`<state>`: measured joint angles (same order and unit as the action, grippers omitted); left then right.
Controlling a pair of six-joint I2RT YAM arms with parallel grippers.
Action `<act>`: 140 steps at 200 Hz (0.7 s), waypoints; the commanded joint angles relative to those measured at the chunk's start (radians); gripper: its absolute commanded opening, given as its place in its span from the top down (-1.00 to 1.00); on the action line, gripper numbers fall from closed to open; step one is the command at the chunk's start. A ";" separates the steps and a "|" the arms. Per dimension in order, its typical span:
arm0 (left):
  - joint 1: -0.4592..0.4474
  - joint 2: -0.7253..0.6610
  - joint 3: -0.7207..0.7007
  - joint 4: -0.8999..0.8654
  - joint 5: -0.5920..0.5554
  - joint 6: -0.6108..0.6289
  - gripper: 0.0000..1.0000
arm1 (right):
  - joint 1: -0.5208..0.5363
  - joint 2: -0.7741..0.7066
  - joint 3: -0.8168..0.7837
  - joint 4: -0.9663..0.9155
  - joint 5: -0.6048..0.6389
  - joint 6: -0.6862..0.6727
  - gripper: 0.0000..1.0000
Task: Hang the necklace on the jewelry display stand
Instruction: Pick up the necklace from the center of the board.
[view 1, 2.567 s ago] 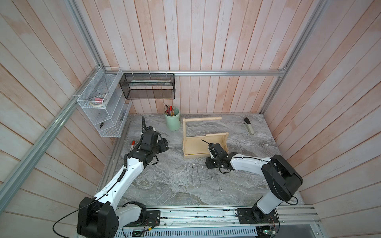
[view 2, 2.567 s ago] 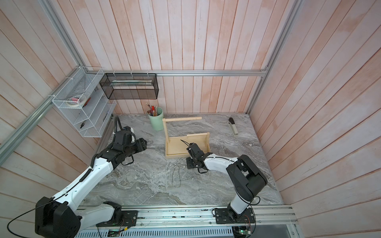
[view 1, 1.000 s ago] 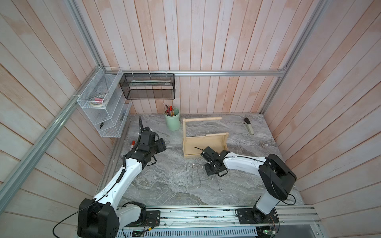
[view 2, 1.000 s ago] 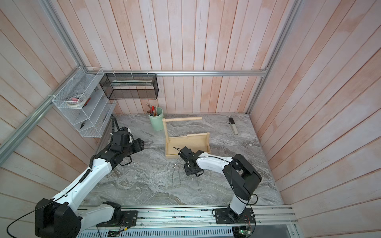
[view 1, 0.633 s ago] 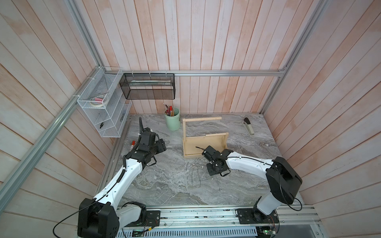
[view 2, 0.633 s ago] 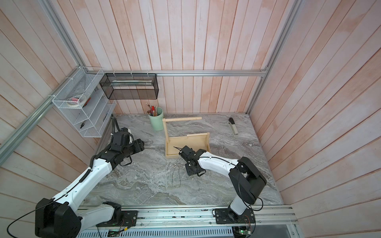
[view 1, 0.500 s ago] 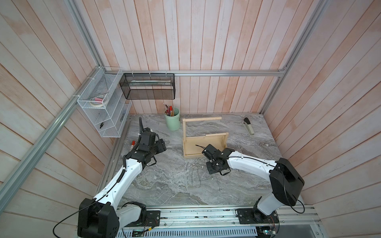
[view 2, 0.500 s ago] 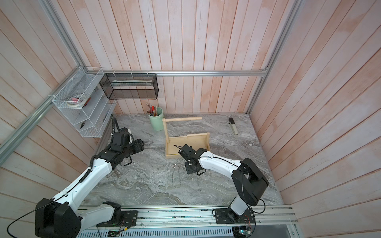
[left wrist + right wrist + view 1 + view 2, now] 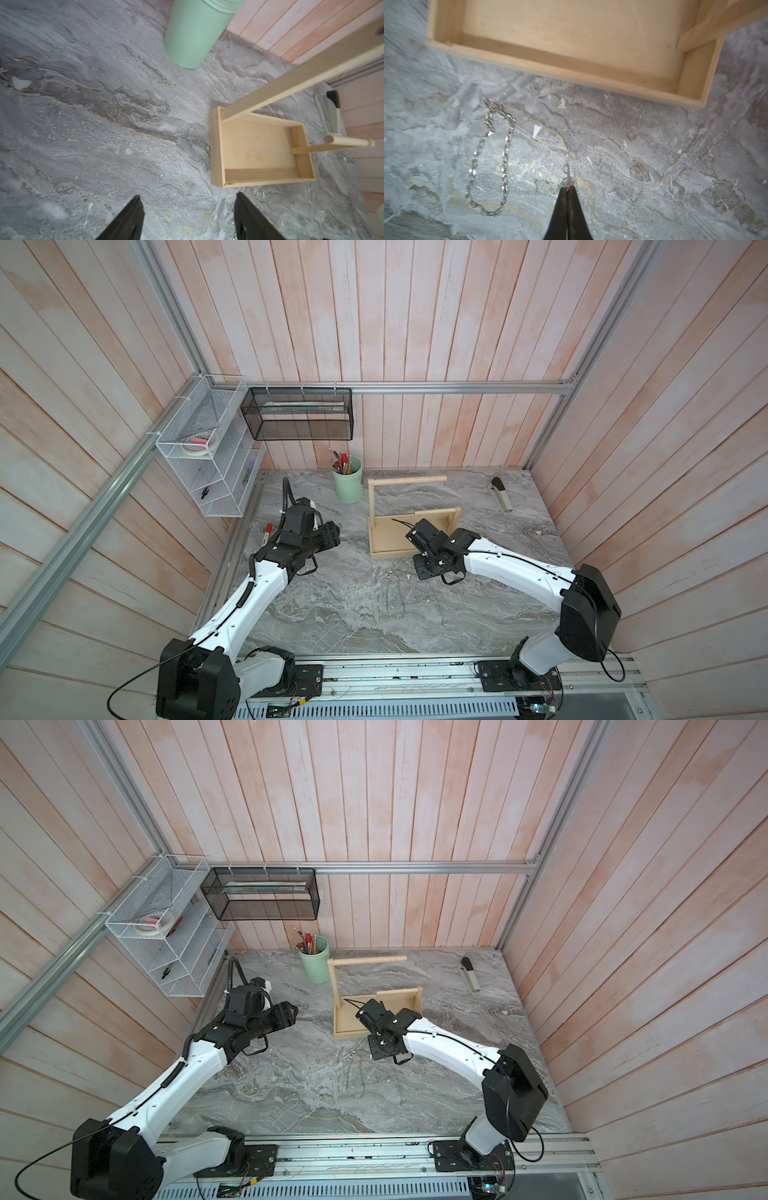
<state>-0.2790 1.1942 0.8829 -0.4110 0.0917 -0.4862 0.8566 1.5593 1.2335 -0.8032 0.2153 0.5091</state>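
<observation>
Pale pink plank walls box in a grey marbled desk [image 9: 353, 614], and the stand [image 9: 376, 526] sits toward its back, just beside a mint cup [image 9: 348, 485]. The right pincer [image 9: 568, 188] is closed on a few links of the necklace [image 9: 506, 148] at its very tip, just in front of the tray [image 9: 550, 66]. The larger loop of chain lies beside it on the desk. That loop is separate from the pinched links. The left pincer [image 9: 188, 197] is open and empty, over bare desk well apart from the chain.

The hold looks thin to me — so little chain sits between the tips that it could slip out on the lift. With only one point held, I'd expect the necklace to hang narrow and miss the free end of the lower bar [image 9: 436, 512] or the upper bar [image 9: 409, 480]. The trailing part could also catch on the tray wall. The stand looks light, so a nudge from the arm might shift it.

Only the right wrist view shows the chain clearly. In both top views I can hardly pick it out against the marble, and I cannot find it in the left wrist view. Both top views do give the two bars and how the arms stand — the right wrist view shows only the tray and the foot of a post.
</observation>
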 commanded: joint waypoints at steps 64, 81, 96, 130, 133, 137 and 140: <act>-0.131 -0.011 0.047 0.087 0.204 0.100 -0.43 | 0.029 -0.060 0.245 -0.167 0.073 -0.047 1.00; -0.168 -0.001 0.074 0.088 0.218 0.119 -0.42 | 0.030 -0.064 0.284 -0.187 0.079 -0.060 1.00; -0.193 0.001 0.088 0.111 0.230 0.124 -0.43 | 0.030 -0.068 0.315 -0.191 0.089 -0.073 1.00; -0.243 0.001 0.110 0.159 0.264 0.131 -0.43 | 0.030 -0.064 0.393 -0.189 0.109 -0.107 1.00; -0.249 0.002 0.112 0.160 0.267 0.133 -0.42 | 0.030 -0.062 0.402 -0.189 0.109 -0.109 1.00; -0.256 0.002 0.116 0.163 0.270 0.136 -0.43 | 0.030 -0.061 0.413 -0.189 0.110 -0.112 1.00; -0.261 0.002 0.118 0.165 0.271 0.137 -0.42 | 0.030 -0.061 0.421 -0.189 0.108 -0.113 1.00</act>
<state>-0.5091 1.1950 0.9630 -0.2974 0.3206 -0.3836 0.8814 1.5139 1.5909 -0.9623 0.2916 0.4309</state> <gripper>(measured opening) 0.713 0.044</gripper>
